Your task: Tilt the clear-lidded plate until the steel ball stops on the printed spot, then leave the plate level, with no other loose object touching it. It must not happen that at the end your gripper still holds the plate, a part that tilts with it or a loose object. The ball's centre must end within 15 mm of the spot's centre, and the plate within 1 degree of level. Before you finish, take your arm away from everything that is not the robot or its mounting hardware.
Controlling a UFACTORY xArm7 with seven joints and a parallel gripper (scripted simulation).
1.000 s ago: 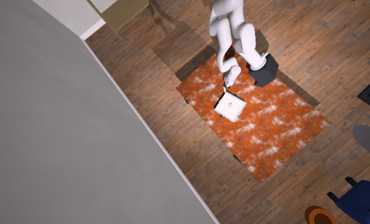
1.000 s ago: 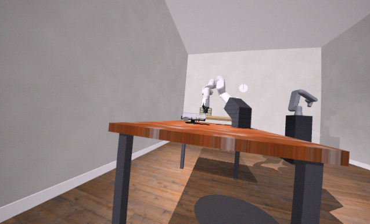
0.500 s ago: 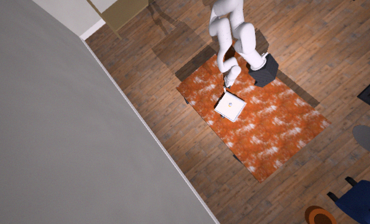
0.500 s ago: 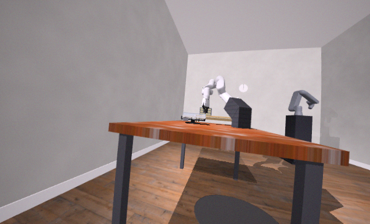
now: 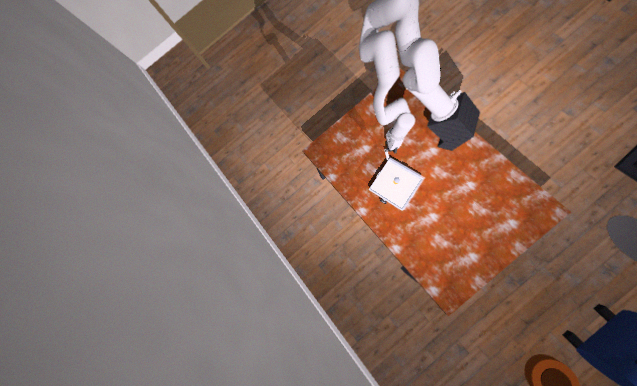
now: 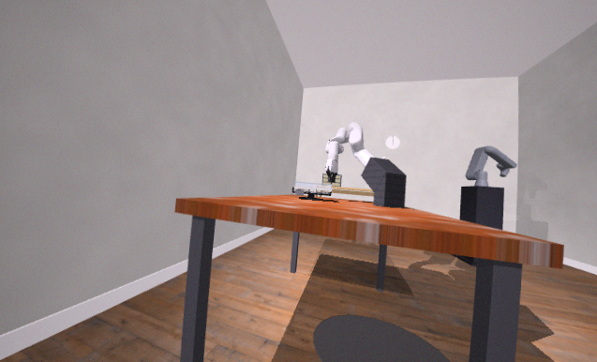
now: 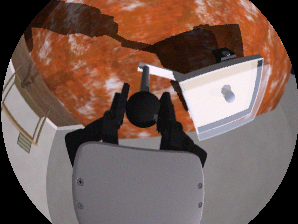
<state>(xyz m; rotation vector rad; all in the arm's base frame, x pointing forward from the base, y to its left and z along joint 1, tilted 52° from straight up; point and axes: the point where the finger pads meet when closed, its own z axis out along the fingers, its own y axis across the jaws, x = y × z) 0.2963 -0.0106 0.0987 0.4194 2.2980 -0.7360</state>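
Your fingers grip the plate's black knob (image 7: 143, 110); the plate (image 7: 220, 106) sits just beyond them, ball (image 7: 228, 92) near its middle.

Blue armchair (image 5: 625, 345) stands beside orange stool (image 5: 550, 372).

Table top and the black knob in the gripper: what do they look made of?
The orange-brown table top looks like varnished wood: plank-like streaks along its edge, pale glossy patches on top. The round black knob the gripper is shut on looks like matte plastic or rubber: no highlights show, so the look leaves it open.
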